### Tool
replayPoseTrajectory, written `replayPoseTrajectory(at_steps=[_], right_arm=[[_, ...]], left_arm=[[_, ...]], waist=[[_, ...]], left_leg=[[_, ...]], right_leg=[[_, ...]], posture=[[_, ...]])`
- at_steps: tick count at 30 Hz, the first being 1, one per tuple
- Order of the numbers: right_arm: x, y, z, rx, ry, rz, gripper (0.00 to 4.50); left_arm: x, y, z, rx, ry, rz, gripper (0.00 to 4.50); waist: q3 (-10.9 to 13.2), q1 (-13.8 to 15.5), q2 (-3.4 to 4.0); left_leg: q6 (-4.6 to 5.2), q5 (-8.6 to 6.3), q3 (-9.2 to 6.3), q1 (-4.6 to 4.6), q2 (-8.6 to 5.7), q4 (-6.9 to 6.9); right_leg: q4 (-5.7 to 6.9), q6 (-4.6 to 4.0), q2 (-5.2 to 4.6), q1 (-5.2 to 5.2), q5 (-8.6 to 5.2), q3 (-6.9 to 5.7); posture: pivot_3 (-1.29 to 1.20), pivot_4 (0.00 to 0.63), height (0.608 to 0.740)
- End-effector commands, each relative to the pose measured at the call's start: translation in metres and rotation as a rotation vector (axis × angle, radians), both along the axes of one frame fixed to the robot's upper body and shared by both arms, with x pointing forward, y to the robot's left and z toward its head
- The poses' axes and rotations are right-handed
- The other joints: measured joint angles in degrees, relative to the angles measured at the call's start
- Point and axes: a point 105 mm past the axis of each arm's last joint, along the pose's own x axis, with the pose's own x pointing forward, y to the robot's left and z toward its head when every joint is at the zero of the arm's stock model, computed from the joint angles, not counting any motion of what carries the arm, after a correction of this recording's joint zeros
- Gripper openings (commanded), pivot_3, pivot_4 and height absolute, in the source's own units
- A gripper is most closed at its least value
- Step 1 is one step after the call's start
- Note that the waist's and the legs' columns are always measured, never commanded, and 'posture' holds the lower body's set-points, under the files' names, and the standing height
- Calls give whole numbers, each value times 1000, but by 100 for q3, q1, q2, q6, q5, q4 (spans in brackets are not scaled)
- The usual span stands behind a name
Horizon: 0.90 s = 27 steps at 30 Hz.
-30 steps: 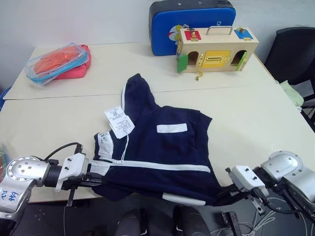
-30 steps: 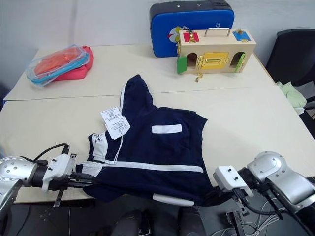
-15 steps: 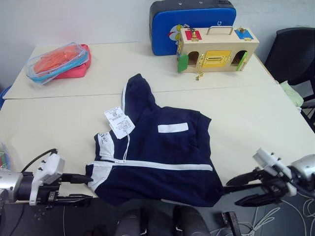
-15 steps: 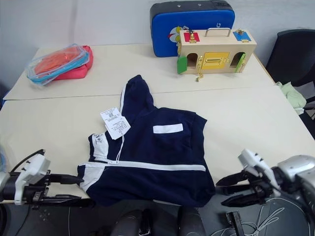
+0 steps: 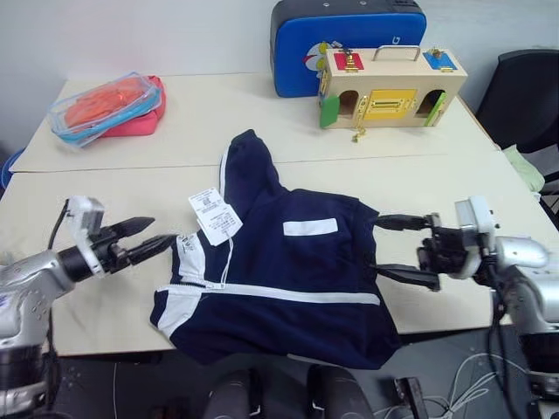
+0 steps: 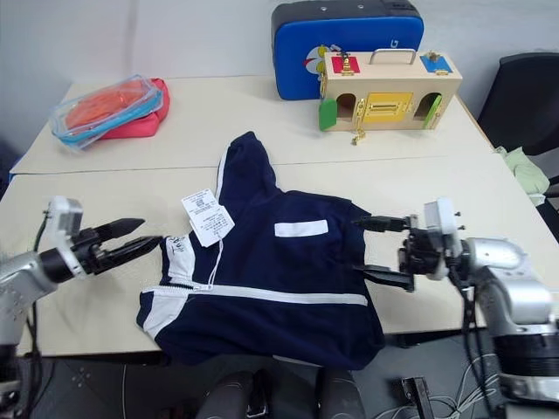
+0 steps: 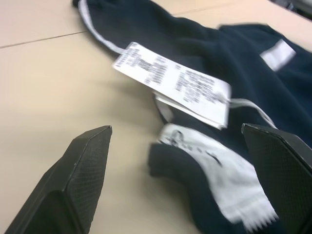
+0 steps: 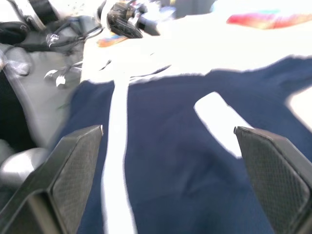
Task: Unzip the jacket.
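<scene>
2 beige tables (image 5: 131, 122) stood pushed together against a plain white wall (image 5: 131, 35), a seam running between them. A black office chair (image 5: 524, 87) sat just off the tables' right end, with a pale green cloth (image 5: 522, 166) beside it. Below the tables' near edge, dark grey floor (image 6: 113, 393) showed. Lighting was even.

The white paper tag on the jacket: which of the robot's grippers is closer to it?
Left. The left gripper sits just beside the paper tag, at the jacket's collar end. The right gripper is across the jacket at its far edge.
</scene>
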Motion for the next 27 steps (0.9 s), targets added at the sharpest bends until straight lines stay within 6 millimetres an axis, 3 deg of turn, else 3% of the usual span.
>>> replayPoseTrajectory(at_steps=[1, 4, 9, 23, 27], right_arm=[[-4, 16, 6, 23, -121, -33, 4500], [-4, 21, -1, 33, -114, -74, 4500], [-5, 20, 0, 35, -130, -111, 4500], [-10, 11, -16, 3, -107, -171, 4500], [-11, 8, -19, -6, -98, -183, 4500]], left_arm=[[22, -13, 4, -103, 54, -4, 4485], [38, -28, 3, -176, 125, -42, 4485], [39, -38, -17, -118, 254, -106, 4485], [49, -56, -6, -129, 97, -191, 175], [42, -62, 4, -153, 19, -262, 32]], waist=[[0, 38, -6], [-5, 93, -22], [-4, 49, -23], [-3, 87, -29], [-3, 86, -29]], left_leg=[[3, 2, 0, -2, 0, 6], [9, 4, 2, -7, -3, 21], [14, 4, 17, -7, -2, 28], [10, 6, 17, -11, 3, 36], [10, 6, 17, -11, 3, 37]], right_leg=[[-1, 6, 6, 1, 3, 2], [-1, 18, 19, 1, 10, 8], [-1, 28, 18, -3, 16, 29], [-1, 26, 15, -11, 16, 35], [-1, 26, 15, -11, 16, 35]], posture=[[0, 150, 740], [0, 150, 740], [0, 150, 740], [0, 150, 740], [0, 150, 740]])
